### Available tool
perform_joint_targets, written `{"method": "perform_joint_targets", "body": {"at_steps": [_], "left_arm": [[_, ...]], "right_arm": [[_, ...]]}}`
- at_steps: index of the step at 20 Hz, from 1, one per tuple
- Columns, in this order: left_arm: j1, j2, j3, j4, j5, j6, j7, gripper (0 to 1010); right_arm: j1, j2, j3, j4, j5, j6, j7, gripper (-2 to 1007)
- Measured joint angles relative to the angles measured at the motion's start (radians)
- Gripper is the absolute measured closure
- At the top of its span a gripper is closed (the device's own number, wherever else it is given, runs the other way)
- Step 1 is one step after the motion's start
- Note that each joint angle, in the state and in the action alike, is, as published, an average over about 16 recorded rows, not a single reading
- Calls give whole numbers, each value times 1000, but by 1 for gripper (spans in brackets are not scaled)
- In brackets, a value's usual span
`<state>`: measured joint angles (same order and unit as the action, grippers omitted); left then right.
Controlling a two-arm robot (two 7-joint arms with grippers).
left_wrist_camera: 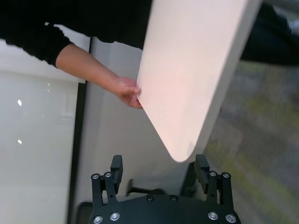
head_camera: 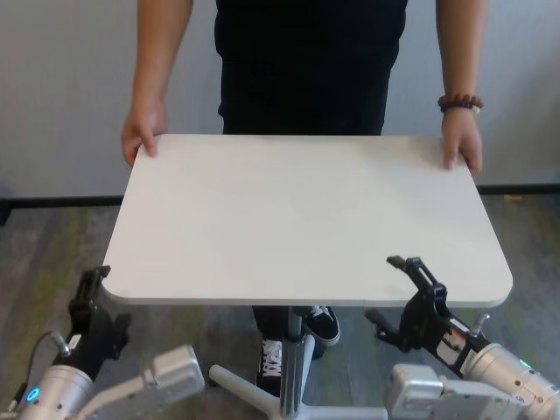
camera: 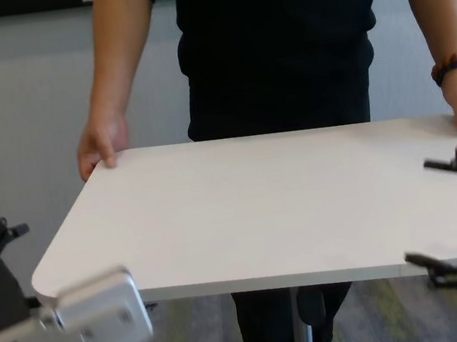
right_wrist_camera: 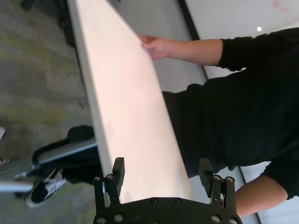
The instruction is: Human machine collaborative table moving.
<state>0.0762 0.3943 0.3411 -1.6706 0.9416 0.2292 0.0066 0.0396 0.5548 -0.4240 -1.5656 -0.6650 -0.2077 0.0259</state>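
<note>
Floor and wall behind the work area

A grey-green streaked carpet (head_camera: 52, 254) covers the floor. Beyond it stands a plain pale grey wall (head_camera: 61, 79), and a black skirting strip (head_camera: 66, 201) runs along the wall's foot where it meets the carpet. On the carpet sits a black sneaker with white laces (head_camera: 271, 359).

White rectangular bench (head_camera: 297, 219) with rounded corners, bare matte top, single metal post (head_camera: 293, 363) beneath, splayed white feet on grey-green carpeted floor (head_camera: 44, 254)
</note>
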Motion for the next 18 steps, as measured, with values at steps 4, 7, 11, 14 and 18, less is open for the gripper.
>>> {"method": "perform_joint_targets", "body": {"at_steps": [4,7,11,14,18], "left_arm": [[0,-47,-56,22,-117,-79,25,10],[-4,-84,-96,45,-210,-142,36,10],[-7,-124,-140,69,-322,-210,33,10],[-4,-142,-163,77,-388,-245,15,10],[14,-142,-176,69,-437,-269,-14,10]], "right_arm": [[4,-27,20,17,79,-65,9,0],[9,-48,33,38,144,-116,22,0],[13,-71,48,62,235,-176,54,0],[12,-81,57,70,287,-203,78,0],[0,-84,69,63,332,-213,108,0]]}}
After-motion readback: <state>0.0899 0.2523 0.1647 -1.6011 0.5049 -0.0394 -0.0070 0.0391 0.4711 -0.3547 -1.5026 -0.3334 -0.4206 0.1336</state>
